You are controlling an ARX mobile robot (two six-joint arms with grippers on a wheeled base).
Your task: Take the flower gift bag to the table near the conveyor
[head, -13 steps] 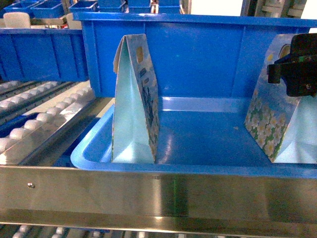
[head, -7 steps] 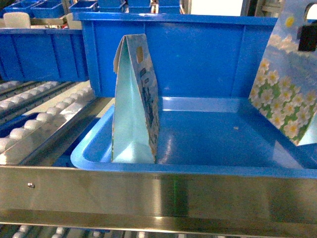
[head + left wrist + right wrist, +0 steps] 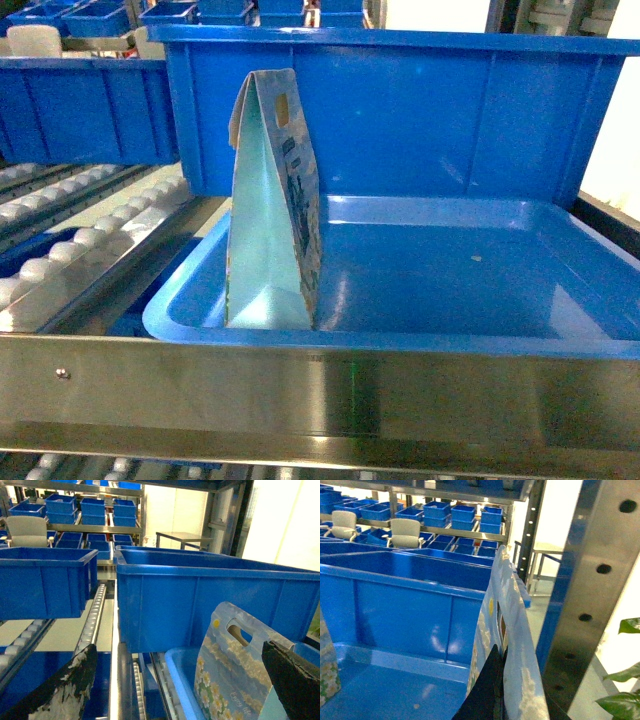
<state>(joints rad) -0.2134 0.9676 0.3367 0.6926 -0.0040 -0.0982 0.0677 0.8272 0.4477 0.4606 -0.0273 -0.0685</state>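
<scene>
conveyor [image 3: 90, 240]: steel-framed racking with sloping rows of white rollers, left of the head view. A steel front rail [image 3: 320, 390] crosses the bottom of that view. More blue bins sit on shelves far back.
big bin [image 3: 400, 110]: deep blue bin on the rack, directly behind the tray. A 2nd deep bin [image 3: 45, 580] sits to its left, across a roller lane.
steel upright [image 3: 590, 595]: perforated rack post, just right of the held bag in the right wrist view.
tray [image 3: 450, 285]: shallow blue tray in front of the big bin. Its floor is bare apart from 1 bag at the left end and a tiny speck.
flower gift bag [image 3: 512, 645]: raised clear of the tray floor, seen edge-on, top edge up, daisy and sky print on its left face. It sits in front of the big bin's right end, left of the steel upright. Out of frame in the head view.
second bag [image 3: 275, 210]: same print, upright in the tray's left end, cut-out handle at top, pale side panel facing the head camera.
right gripper [image 3: 501, 690]: dark fingers pinched on the flower gift bag's upper part, 1 each side.
left gripper [image 3: 178, 650]: fingers spread wide, nothing between them. The right-hand finger [image 3: 295, 680] is just beside the second bag's top corner; contact can't be judged.
</scene>
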